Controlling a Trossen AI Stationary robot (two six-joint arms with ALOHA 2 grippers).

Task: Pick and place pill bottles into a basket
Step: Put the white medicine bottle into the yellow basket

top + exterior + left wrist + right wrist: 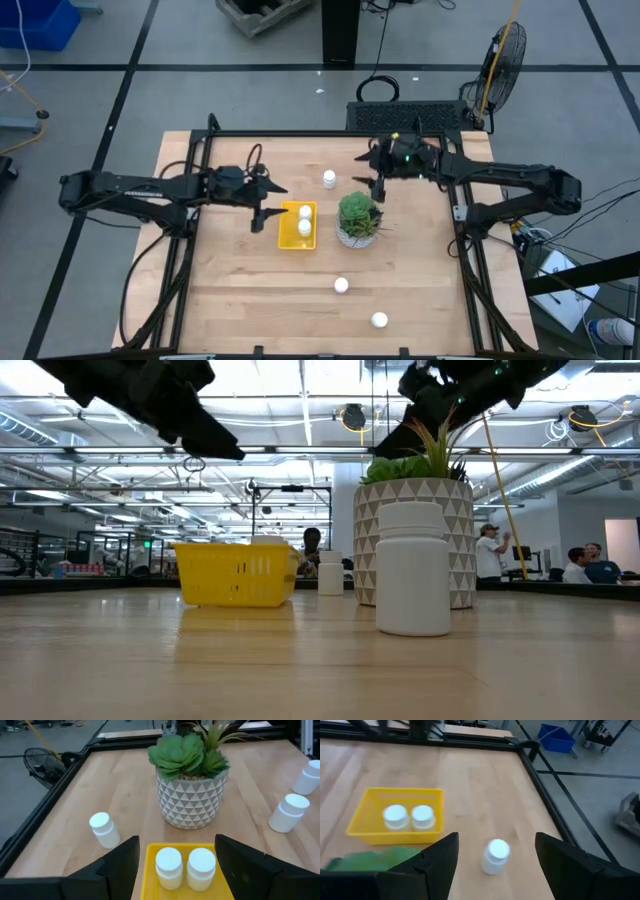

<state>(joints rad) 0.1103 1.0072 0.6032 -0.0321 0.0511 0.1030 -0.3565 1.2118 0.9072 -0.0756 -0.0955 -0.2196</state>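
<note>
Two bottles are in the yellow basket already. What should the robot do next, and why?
Probably lower the open right gripper onto the pill bottle standing upright just beneath it, behind the potted plant. The yellow basket holds only two bottles; three stay on the table.

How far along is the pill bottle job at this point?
Two pill bottles already stand in the yellow basket. Nothing is in hand: the left tool hangs open beside the basket, and the right tool is open near a loose bottle. Two more bottles wait on the table.
</note>
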